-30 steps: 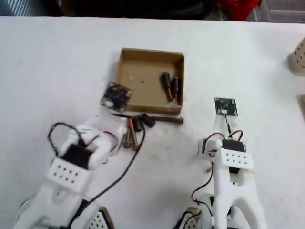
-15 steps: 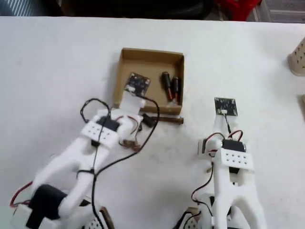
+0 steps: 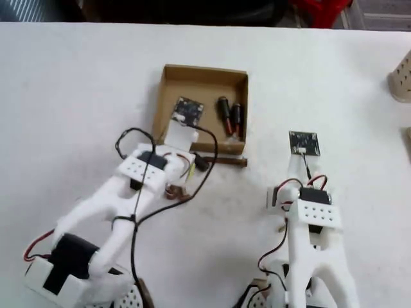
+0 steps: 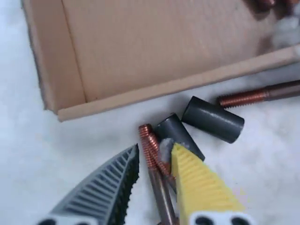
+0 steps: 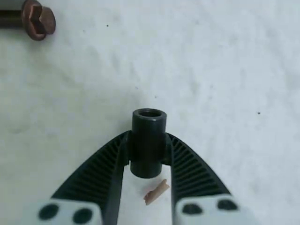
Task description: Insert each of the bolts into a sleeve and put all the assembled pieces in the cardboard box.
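Picking up a bolt looks like the step in hand. The left gripper (image 4: 156, 154) sits with jaws apart astride a bolt (image 4: 149, 138) just outside the cardboard box (image 4: 140, 96), with a loose sleeve (image 4: 213, 119) close by. The right gripper (image 5: 147, 140) is clamped on a sleeve (image 5: 148, 124). Next, the left jaws should close on the shank alone, clear of the neighbouring sleeve.

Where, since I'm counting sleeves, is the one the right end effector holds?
In the right wrist view, the black sleeve is clamped between the right end effector's fingers, with a bolt head farther off.
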Available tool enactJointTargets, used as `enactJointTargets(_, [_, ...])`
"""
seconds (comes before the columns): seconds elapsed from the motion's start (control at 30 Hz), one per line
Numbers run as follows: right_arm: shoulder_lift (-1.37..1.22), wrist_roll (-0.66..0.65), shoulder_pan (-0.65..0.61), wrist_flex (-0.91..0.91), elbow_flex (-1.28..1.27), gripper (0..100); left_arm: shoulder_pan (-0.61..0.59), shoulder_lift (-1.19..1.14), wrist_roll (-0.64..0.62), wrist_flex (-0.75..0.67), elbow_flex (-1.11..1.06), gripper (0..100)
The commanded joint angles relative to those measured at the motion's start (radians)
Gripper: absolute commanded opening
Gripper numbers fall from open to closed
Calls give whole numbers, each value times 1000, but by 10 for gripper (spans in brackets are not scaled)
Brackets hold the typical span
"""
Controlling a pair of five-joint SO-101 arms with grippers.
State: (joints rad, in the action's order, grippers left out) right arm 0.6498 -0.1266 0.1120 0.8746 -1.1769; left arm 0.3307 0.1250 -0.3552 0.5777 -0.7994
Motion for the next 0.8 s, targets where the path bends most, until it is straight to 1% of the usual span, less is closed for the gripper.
enactJointTargets(0.0, [28, -15, 8, -16, 5, 17, 10, -2, -12, -2, 38, 222])
enactJointTargets(0.17, [28, -15, 8, -16, 5, 17, 5, -12, -12, -3, 37, 194])
enactJointTargets(0.3, [28, -15, 8, -16, 5, 17, 4, -91, -14, 6, 72, 178])
enactJointTargets(0.43, [28, -15, 8, -16, 5, 17, -7, -150, -14, 124, 158, 155])
enactJointTargets(0.53, [28, -15, 8, -16, 5, 17, -22, -165, -11, 186, 175, 155])
enactJointTargets(0.77, [28, -15, 8, -16, 5, 17, -84, -165, -6, 207, 169, 157])
